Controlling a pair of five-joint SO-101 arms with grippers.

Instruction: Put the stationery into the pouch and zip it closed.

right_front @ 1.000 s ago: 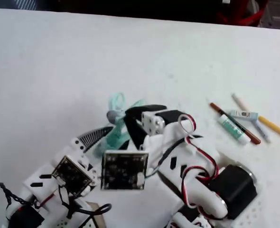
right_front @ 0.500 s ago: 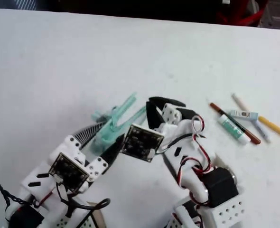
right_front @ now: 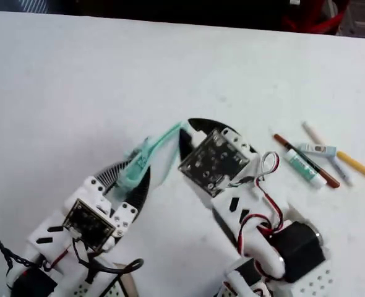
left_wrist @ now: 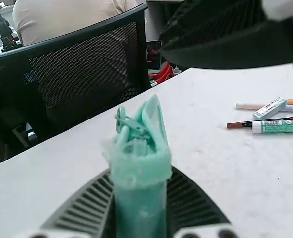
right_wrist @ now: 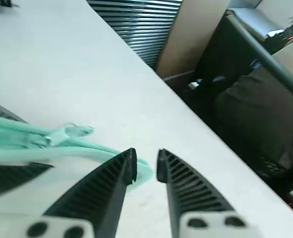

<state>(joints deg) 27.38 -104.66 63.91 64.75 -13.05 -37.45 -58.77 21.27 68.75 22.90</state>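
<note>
Left wrist view starts nearest, with the left pincer (left_wrist: 139, 210) clamped on the teal pouch (left_wrist: 139, 148). The soft fabric stands bunched up out of its ribbed jaws, lifted above the tabletop (left_wrist: 226, 168). From the high view that same left pincer (right_front: 130, 185) sits low on the near side of the tabletop (right_front: 77, 80), its arm angled up and inward. The pouch (right_front: 151, 154) runs from it as a long slanted strip toward the right pincer (right_front: 185, 133). A second ago the pouch was crumpled in a knot between the two arms; since then it has been drawn out straight, and the right arm has turned its wrist. In the right wrist view the right pincer (right_wrist: 145, 166) is parted by only a narrow gap with bare tabletop showing through it. The pouch (right_wrist: 47, 141) ends just beside the tip of one finger, so it appears to have hold of nothing. Farther off, well apart from both arms, the stationery (right_front: 312, 161) lies loose in a small cluster, none of it in the pouch yet. The stretching looks like preparation for getting at the zip, so the task is judged to be at an early stage.
</note>
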